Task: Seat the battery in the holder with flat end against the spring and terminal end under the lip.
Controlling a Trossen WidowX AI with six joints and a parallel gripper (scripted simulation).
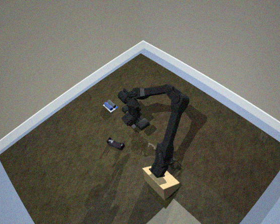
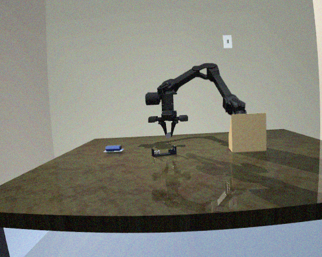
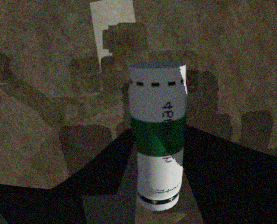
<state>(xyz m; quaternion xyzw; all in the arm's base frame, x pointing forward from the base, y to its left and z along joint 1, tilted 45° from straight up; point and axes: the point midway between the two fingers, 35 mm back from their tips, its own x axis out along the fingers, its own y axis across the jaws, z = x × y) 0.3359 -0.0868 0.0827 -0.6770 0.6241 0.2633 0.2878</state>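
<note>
Near to far: holder (image 2: 163,152) sits on counter (image 2: 106,186), unloaded. Just behind and above it, tool (image 2: 168,134) is closed on battery (image 3: 158,137), lifted off counter. Farther left, blue item (image 2: 113,147) on white pad.

Holder (image 2: 163,152) unobstructed above; blue pack (image 2: 113,147) well apart.

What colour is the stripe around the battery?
Green, around the middle of the grey-and-white battery; the wrist view shows it best.
</note>
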